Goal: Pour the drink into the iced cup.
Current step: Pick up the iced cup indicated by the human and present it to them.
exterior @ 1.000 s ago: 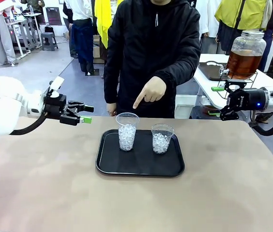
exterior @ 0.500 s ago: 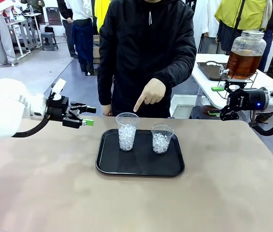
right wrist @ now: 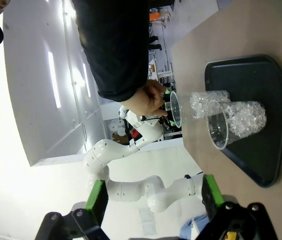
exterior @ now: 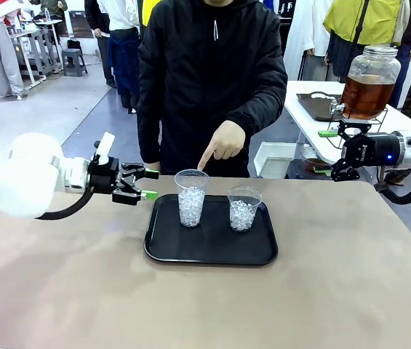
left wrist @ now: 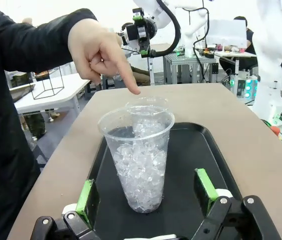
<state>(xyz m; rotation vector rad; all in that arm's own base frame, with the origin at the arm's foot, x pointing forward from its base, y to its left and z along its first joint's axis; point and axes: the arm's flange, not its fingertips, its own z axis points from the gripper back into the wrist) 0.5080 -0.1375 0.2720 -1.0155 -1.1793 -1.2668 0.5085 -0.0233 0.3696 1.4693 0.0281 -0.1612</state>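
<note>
One iced cup (left wrist: 138, 155) hides most of the second cup (left wrist: 149, 101).

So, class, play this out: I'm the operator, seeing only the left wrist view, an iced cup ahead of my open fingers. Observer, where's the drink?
Observer: The drink sits in a glass jar on a side table, past the right gripper.
Operator: What's behind my cup?
Observer: A shorter cup of ice, beside it on the tray.
Operator: Am I around the cup?
Observer: No, the left gripper is at the tray's left edge, short of the taller cup.
</note>
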